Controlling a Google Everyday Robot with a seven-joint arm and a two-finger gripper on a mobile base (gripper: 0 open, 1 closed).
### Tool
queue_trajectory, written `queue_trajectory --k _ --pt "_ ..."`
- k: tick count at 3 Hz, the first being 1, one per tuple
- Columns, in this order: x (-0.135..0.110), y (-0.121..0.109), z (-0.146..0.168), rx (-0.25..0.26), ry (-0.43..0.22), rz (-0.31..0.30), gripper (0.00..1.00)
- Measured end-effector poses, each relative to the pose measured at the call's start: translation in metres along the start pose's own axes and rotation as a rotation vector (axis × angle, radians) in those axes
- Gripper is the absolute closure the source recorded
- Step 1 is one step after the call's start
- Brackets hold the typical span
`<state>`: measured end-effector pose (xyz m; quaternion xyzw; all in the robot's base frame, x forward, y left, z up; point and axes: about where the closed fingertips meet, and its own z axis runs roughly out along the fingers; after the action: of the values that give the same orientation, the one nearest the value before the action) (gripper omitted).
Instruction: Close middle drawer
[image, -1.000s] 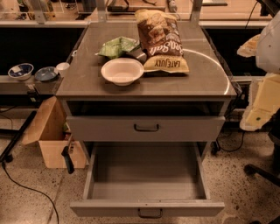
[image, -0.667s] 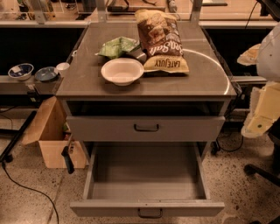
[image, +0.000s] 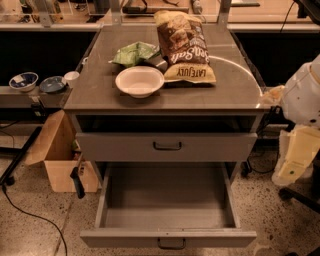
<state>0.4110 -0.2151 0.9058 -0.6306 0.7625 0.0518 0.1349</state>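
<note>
Camera view: middle drawer (image: 167, 202) is pulled far out at 6 o'clock of the cabinet (image: 240, 95), with its bare grey box exposed. The front panel is low in frame and its handle (image: 171, 244) sits at centre. The drawer above (image: 115, 147) is nearly in, with a dark gap over it.

The gripper (image: 294, 161) hangs at 3 o'clock of frame, off the cabinet's right side. It is well apart from the drawer and touching nothing. Open or closed: open.

Key relation: the drawer front lies at roughly 8 o'clock from the gripper, lower and well to the left. The front's long axis runs 9–3 and the slide axis runs 6–12. My read is that the gripper has to get round to the 6 o'clock side of the front panel, then push toward 12.

Aim near the handle, i.e. mid-panel. An off-centre push at the 3 o'clock end could rack the drawer on its slides. The right corner of the front is the nearest part, and it is the likely snag point on the way round.
</note>
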Motion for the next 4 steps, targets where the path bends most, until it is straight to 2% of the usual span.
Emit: queue_trajectory --k 2,4 --pt "0.028 0.041 0.060 -0.126 -0.019 0.067 0.00" --pt "0.041 0.069 0.098 -0.178 0.003 0.115 0.00"
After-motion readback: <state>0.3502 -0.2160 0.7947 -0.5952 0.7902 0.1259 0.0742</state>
